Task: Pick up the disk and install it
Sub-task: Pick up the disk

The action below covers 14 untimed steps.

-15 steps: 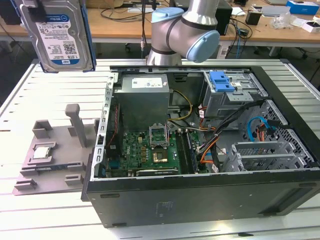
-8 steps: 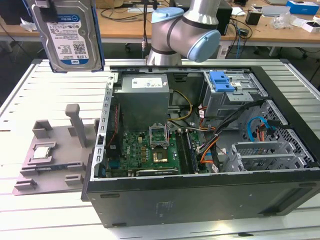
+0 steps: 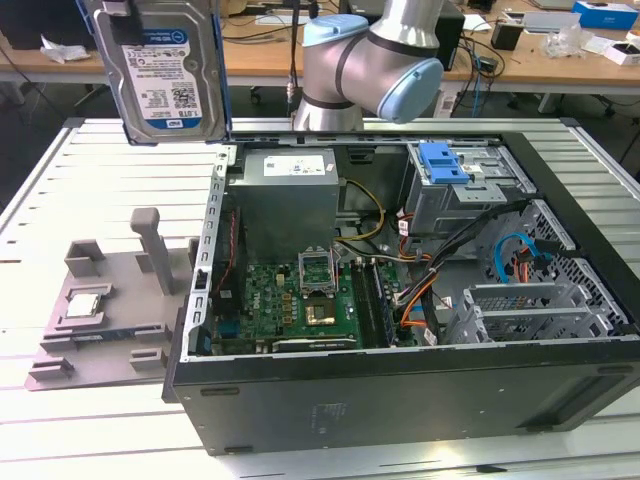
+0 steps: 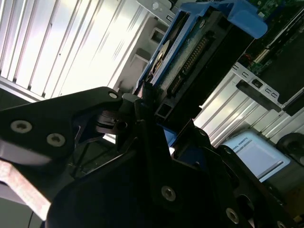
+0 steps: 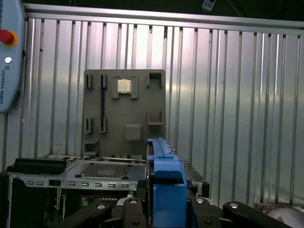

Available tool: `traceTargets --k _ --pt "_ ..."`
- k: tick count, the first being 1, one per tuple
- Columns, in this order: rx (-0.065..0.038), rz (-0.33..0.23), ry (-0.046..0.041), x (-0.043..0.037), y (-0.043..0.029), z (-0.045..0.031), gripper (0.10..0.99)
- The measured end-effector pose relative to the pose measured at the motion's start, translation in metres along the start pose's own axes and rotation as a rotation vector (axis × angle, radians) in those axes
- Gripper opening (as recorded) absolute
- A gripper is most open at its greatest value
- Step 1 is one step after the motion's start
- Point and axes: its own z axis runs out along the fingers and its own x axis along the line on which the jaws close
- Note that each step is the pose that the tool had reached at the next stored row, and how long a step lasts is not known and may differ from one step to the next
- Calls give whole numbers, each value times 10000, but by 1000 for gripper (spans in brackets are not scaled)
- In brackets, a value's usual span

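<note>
- Gripper [image 5: 164, 205] is closed on the disk [image 3: 165, 75]; in both wrist views the black fingers [image 4: 142, 107] clamp its blue bracket edge-on.
- In the exterior view the disk hangs high at the upper left, on edge, with its label towards the camera. It is clear of everything beneath.
- It is above the slatted table [image 3: 60, 180], near the far corner of the open computer case [image 3: 400, 400] on the exterior view's left.
- The grey fixture tray [image 3: 100, 340] lies below on the table, beside the case, with the CPU chip [image 3: 82, 305] in its recess and no disk on it.
- Step in hand, as judged: the pick-up is done and the disk is being carried. Installation has not begun.
- The metal cages and the blue latch [image 3: 445, 165] sit at the case's far side, on the exterior view's right, well apart from the disk.
- Which bay is meant for the disk cannot be told from these views.
- Requirement, as judged: seating calls for the bracket to be squared to a bay opening and kept off the cables [image 3: 420, 260] that cross the interior.
</note>
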Motion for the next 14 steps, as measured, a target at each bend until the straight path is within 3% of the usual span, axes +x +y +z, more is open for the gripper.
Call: traceTargets --k 12,14 --pt "0 2 0 13 -272 -6 369" --pt "0 1 0 17 -345 -7 369"
